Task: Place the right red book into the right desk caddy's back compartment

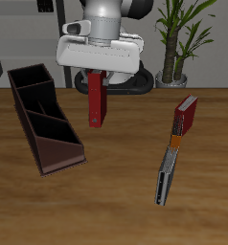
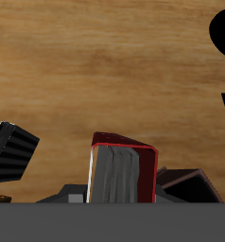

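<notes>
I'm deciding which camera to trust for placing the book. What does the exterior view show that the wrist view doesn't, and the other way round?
Only the exterior view shows the whole right desk caddy with its three sections, the shorter red book, the grey-black book and a potted plant. Only the wrist view shows the right red book's end close up. Both show that book hanging from the gripper above the wooden table.

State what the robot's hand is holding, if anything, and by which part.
The hand holds the right red book by its upper end; the book hangs upright above the table.
</notes>
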Available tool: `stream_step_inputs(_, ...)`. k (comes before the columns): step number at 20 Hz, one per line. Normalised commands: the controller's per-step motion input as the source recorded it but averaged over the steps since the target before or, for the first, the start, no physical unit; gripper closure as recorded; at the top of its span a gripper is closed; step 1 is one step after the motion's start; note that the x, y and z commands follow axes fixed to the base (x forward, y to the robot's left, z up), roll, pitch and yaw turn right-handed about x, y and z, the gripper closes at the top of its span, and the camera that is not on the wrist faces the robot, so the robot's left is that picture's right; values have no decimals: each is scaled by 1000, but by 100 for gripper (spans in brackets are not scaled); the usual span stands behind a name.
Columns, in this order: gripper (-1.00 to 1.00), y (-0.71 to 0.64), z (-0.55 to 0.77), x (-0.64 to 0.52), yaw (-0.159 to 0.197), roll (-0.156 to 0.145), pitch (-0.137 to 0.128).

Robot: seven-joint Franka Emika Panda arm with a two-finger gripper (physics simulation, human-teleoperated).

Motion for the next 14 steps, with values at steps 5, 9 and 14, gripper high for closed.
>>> stream_step_inputs(5, 100, -112, 204, -632, 55, 2, -27)
stream_step_inputs(9, 100, -86, 10, -277, 31, 5, 10)
stream_step_inputs(14, 100, -214, 52, -430, 15, -44, -12)
